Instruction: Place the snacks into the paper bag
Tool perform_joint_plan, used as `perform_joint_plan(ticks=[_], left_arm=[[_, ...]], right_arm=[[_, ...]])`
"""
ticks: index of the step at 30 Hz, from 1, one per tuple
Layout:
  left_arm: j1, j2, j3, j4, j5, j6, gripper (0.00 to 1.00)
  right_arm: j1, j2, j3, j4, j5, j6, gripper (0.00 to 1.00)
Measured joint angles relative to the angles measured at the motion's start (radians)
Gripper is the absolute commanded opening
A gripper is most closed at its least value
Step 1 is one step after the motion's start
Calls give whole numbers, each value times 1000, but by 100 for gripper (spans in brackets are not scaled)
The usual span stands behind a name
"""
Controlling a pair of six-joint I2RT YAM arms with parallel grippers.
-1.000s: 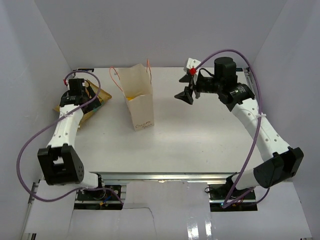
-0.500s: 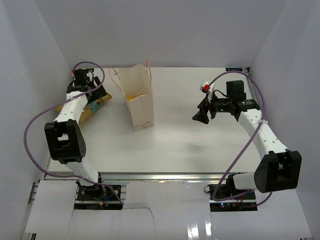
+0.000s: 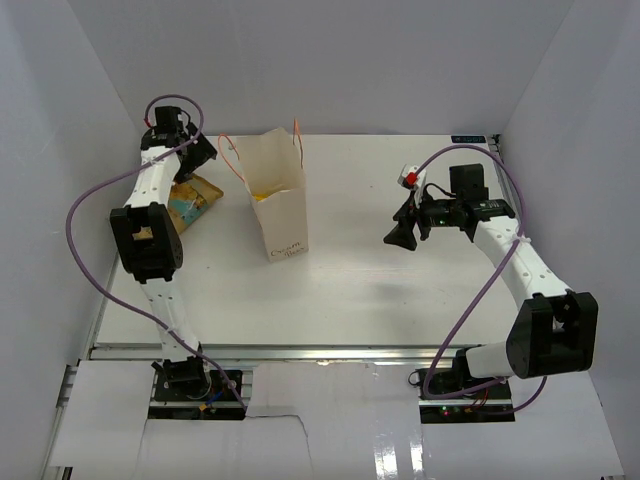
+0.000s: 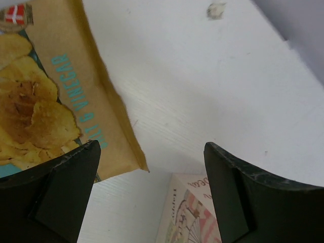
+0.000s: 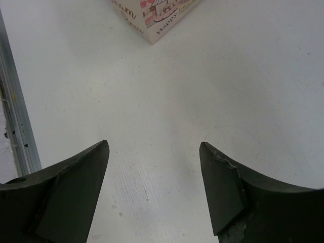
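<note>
The paper bag (image 3: 277,205) stands open on the table left of centre, with something yellow (image 3: 262,188) inside it. An orange-yellow chip bag (image 3: 190,200) lies flat to its left. My left gripper (image 3: 200,152) is open and empty at the far left rear, above the table between the chip bag and the paper bag. In the left wrist view (image 4: 152,148) the chip bag (image 4: 45,91) is at the upper left and a corner of the paper bag (image 4: 197,215) is below. My right gripper (image 3: 398,234) is open and empty, right of the paper bag, over bare table (image 5: 153,146). Other snacks are out of view.
White walls enclose the table on the left, back and right. The paper bag's printed base (image 5: 154,15) shows at the top of the right wrist view. The metal front rail (image 5: 15,126) runs along the left of that view.
My left arm has swung back, its gripper moving from over the chip bag toward the rear wall. My right gripper pulled away from the back to the right, then stayed nearly still.
</note>
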Motion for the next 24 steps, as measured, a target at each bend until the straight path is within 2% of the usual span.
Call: perform_joint_plan(ticks=[9,15,24], left_arm=[[-35,165,68,-145,-71,-27,93],[-72,169,71,-177,-151,-4,93],[-77,169,-26,-195,-266,43,91]], right_arm=[[-8,15,-6,3,0,0,78],[-11,28,-12,12,0,1,78],[-13,29,-24,25,0,3,78]])
